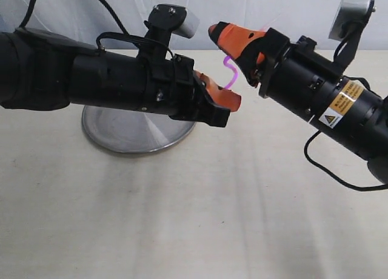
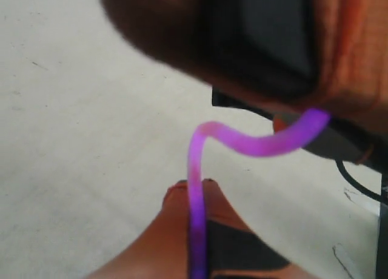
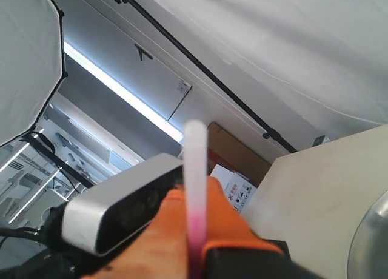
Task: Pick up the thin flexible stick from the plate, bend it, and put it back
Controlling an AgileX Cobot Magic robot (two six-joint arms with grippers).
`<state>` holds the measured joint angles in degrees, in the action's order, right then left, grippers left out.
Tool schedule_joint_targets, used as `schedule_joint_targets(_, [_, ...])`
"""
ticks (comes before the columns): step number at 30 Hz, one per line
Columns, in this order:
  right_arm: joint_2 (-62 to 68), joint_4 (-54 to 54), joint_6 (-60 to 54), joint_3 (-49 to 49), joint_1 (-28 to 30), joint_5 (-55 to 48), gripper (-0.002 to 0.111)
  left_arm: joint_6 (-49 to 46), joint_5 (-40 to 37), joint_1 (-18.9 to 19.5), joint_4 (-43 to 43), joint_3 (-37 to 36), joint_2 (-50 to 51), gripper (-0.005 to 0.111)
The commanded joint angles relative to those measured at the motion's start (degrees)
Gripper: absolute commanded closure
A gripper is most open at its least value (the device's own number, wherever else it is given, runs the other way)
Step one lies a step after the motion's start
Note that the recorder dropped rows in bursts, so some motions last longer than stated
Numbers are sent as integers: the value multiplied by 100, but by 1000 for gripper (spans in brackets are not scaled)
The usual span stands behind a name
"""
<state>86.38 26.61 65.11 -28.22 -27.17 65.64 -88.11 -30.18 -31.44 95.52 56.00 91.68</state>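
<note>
The thin flexible stick (image 1: 229, 73), bright pink, hangs in the air between my two grippers, bent into a tight S-curve (image 2: 242, 142). My left gripper (image 1: 223, 100) (image 2: 193, 188) is shut on one end, which runs out from between its orange fingers. My right gripper (image 1: 233, 43) (image 3: 195, 197) is shut on the other end, just up and to the right of the left one. The stick's pale whitish tip (image 3: 195, 151) pokes out past the right gripper's jaws. The plate (image 1: 130, 133), round and steel, lies on the table under the left arm, partly hidden by it.
The pale tabletop (image 1: 194, 218) spreads out in front of the plate. The left arm's silver wrist camera (image 3: 118, 209) sits close to the right gripper. The plate's rim (image 3: 371, 242) shows at one edge of the right wrist view.
</note>
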Motion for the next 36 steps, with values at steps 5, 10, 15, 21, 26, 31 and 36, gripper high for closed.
schedule_joint_targets(5, [488,325,-58,93,-33,-832,109,-183,-423,-11,443,187,-172,107])
schedule_joint_targets(10, [488,156,-58,93,-33,-815,109,-195,-352,-11,443,187,-172,107])
schedule_joint_targets(15, [476,-271,-99,93,-33,-594,109,-185,-328,-11,443,175,-172,107])
schedule_joint_targets(21, [351,-660,-244,93,-33,-538,109,-32,-73,-11,329,153,-172,107])
schedule_joint_targets(26, [289,-781,-300,93,-33,-466,109,-32,129,-11,212,153,-172,107])
schedule_joint_targets(31, [289,-879,-372,93,-33,-453,109,372,471,-11,-320,153,-172,107])
schedule_joint_targets(36, [289,-891,-384,93,-33,-470,109,845,471,-11,-652,153,-172,107])
